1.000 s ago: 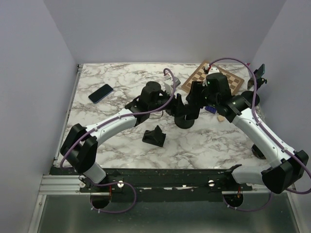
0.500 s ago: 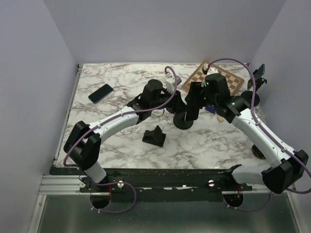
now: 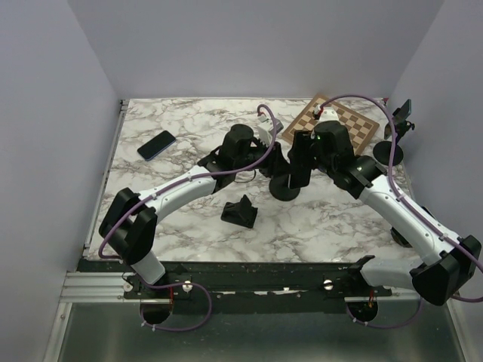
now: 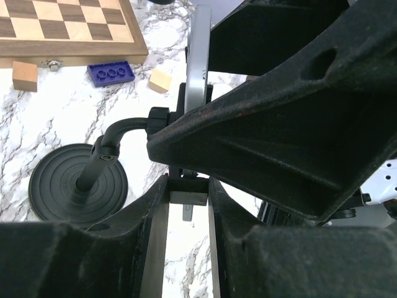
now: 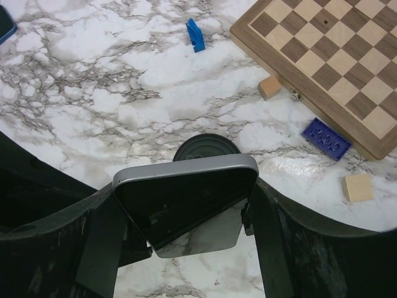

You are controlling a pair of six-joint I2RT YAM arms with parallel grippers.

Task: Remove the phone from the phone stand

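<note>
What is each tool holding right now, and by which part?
The right tool grips the phone by two opposite side edges. The left tool appears clamped on the phone stand, at the small bracket under its cradle.

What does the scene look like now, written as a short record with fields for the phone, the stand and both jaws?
phone: held over the stand's round base
phone stand: base flat on the marble table
right jaws: shut on the phone's sides
left jaws: shut on the stand's bracket
nearby: chessboard, blue brick
</note>
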